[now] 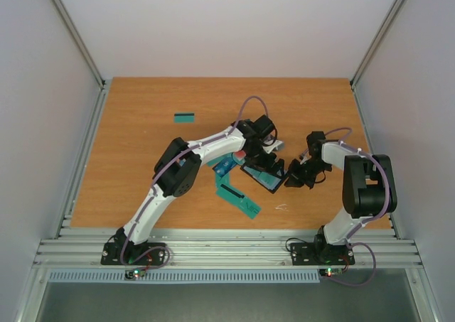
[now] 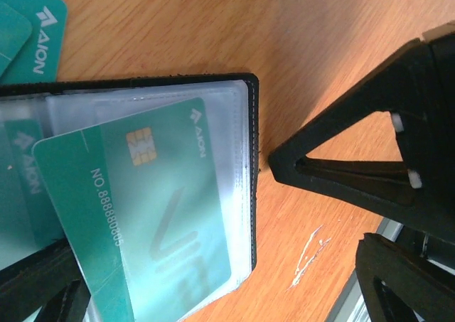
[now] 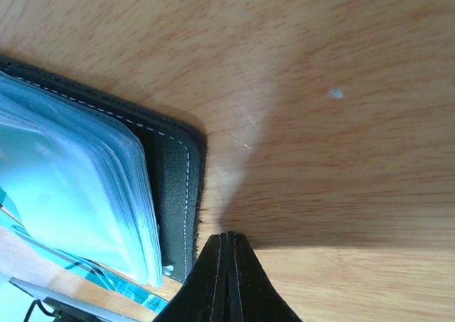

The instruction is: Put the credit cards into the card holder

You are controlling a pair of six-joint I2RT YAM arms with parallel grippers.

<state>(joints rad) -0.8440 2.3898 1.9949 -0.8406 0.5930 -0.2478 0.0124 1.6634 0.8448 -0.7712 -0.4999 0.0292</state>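
Note:
The black card holder [image 1: 264,176] lies open in the middle of the table, its clear sleeves showing in the left wrist view [image 2: 250,123]. A teal card with a chip [image 2: 142,208] sits partly inside a sleeve, its left part uncovered. My left gripper [image 1: 270,157] hovers right over the holder, jaws wide open [image 2: 227,301], one finger [image 2: 43,293] at the holder's near edge. My right gripper [image 1: 293,181] is shut [image 3: 229,238], its tip just beside the holder's black stitched edge [image 3: 174,187]. It also shows in the left wrist view [image 2: 355,173].
Loose teal cards [image 1: 238,197] lie left of the holder near the front, with a blue card [image 1: 224,167] beside them. One teal card [image 1: 185,118] lies far back left. More teal cards [image 2: 39,23] lie under my left arm. The metal rail [image 1: 227,251] runs along the front edge.

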